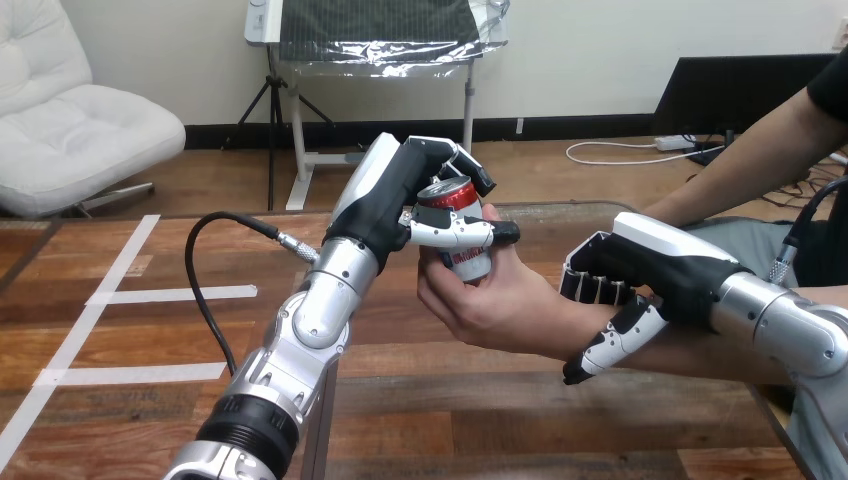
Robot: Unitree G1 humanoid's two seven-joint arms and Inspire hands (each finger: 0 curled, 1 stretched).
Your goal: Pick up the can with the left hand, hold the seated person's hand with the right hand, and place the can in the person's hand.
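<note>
A red and white can (462, 228) stands upright in the person's hand (490, 300), which is held palm-up above the table's middle. My left hand (415, 195) is still shut on the can, fingers over its far side and thumb across its front. My right hand (640, 275) is empty, half-curled above the person's forearm (590, 335), with its thumb in front of the arm. The person's fingers curl up round the can's base.
The wooden table (500, 420) has white tape lines (150, 295) at the left. The person's forearm (760, 150) reaches in from the upper right. A black cable (205, 290) loops from my left arm.
</note>
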